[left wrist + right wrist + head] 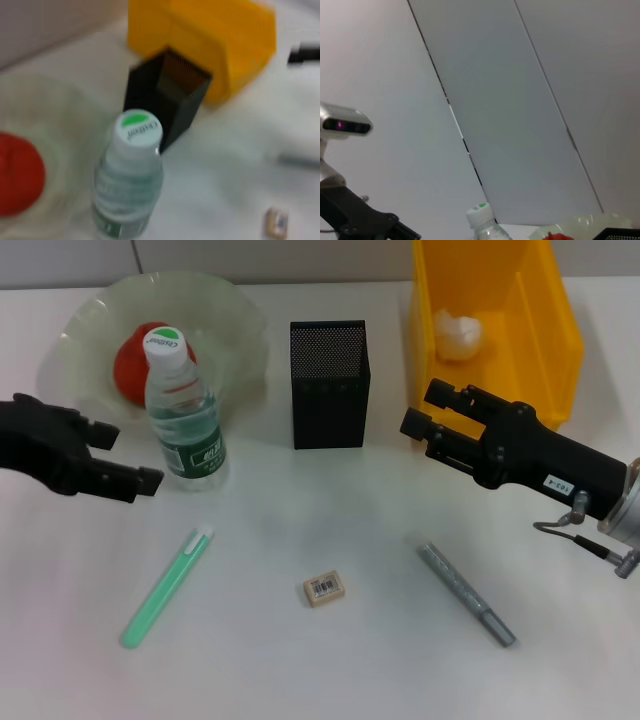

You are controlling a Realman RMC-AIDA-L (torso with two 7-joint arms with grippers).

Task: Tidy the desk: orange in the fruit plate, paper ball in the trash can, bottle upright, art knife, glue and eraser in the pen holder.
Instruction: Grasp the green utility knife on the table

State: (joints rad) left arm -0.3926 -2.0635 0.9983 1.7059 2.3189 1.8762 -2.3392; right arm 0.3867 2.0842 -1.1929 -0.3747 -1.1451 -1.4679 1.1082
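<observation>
Sorted, judging by the layout: orange (133, 362) in the fruit plate (236, 316), paper ball (457, 335) inside the trash can (560, 332), bottle (186, 422) upright just beside the plate's near rim. Left to clear off the counter (300, 675): eraser (325, 588) lying flat in the middle, green stick (166, 585) to its left, grey stick (466, 594) to its right. Hard to tell which of the two is the art knife and which the glue. Pen holder (330, 388) well behind all three, between plate and can.

Left hand (124, 456) released and empty, hovering just beside the bottle. Right hand (430, 408) likewise released and empty, held above the counter in front of the trash can.

Probably light and stiff, both sticks; smooth and round enough to roll. Best pinched across the narrow width near mid-length, then tipped end-down into the holder. Eraser small, light, slightly grippy; best taken across its short sides, low to the counter.
</observation>
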